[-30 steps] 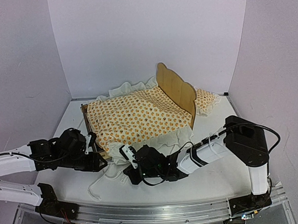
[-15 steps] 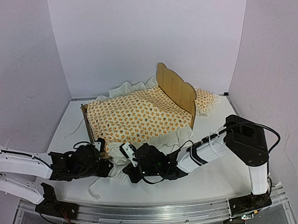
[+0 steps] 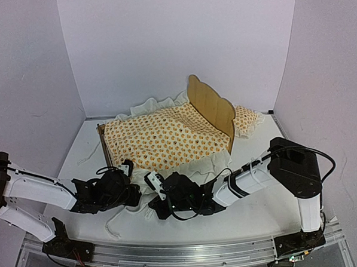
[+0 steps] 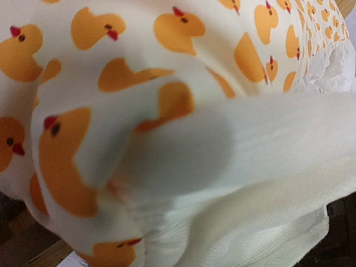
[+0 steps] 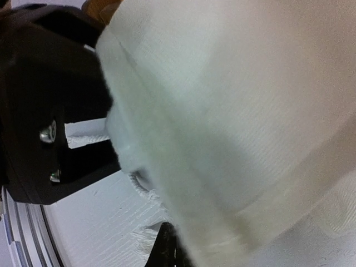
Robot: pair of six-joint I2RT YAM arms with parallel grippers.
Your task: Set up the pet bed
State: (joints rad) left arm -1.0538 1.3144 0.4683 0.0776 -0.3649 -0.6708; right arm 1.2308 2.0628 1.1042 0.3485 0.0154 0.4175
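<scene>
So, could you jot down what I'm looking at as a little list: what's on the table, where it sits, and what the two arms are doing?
Bed: pet bed, light wood, headboard upright at its far right end
Cover: duck-print bedding with a white ruffle, draped over the frame
Pillow: small matching pillow on the table, behind the headboard
Left gripper: at the bedding's near corner, jaws hidden by cloth
Right gripper: shut, at the near ruffle; a pinch on cloth cannot be confirmed
</scene>
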